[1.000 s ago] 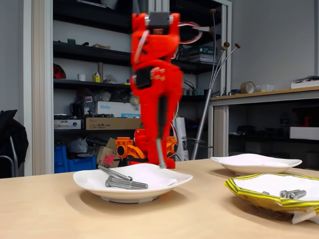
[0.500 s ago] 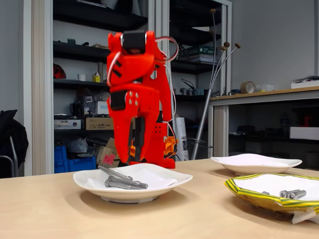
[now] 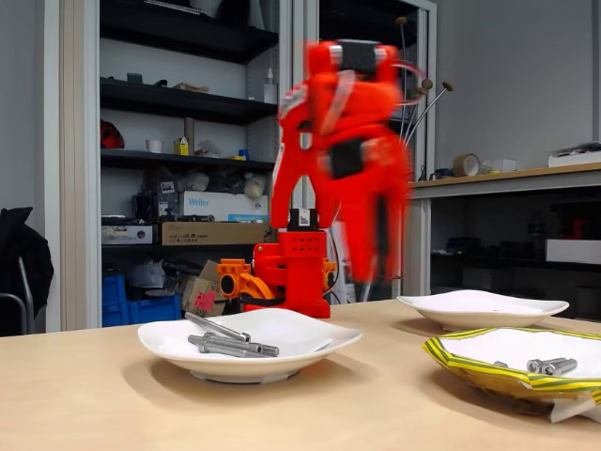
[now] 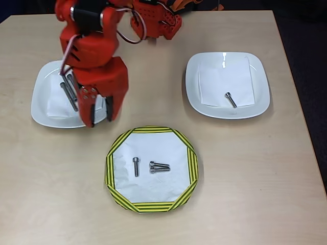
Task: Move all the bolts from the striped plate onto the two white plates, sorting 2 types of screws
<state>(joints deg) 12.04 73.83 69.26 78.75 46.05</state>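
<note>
**Observer:** What has changed on your feed in the last second?

**Operator:** The red arm has swung across the left white plate (image 4: 42, 99). A second ago I had the claw (image 4: 100, 113) hanging over that plate with a long bolt in it. Now, in the overhead view, it hovers over the right part of that plate. Its two fingers stand apart with nothing between them. In the fixed view the arm is only a red blur.

**Observer:** So the bolt was dropped?

**Operator:** I judge so. One long bolt is delivered, and the arm looks headed back for another.

**Observer:** Give me a count.

**Operator:** Three plates: two glossy white ones with wavy rims and the striped one. The left white plate holds long slim silver bolts (image 4: 68, 91). I see two for certain from above, and the arm covers part of the plate. The fixed view (image 3: 231, 339) suggests a third, but I cannot be sure. The right white plate (image 4: 258, 104) holds one short stubby silver bolt (image 4: 230, 99). The striped plate has one short bolt (image 4: 136, 166) lying alone, and just beside it a close pair (image 4: 159, 166) touching side by side. So three bolts are left to move, as far as I can tell.
</note>
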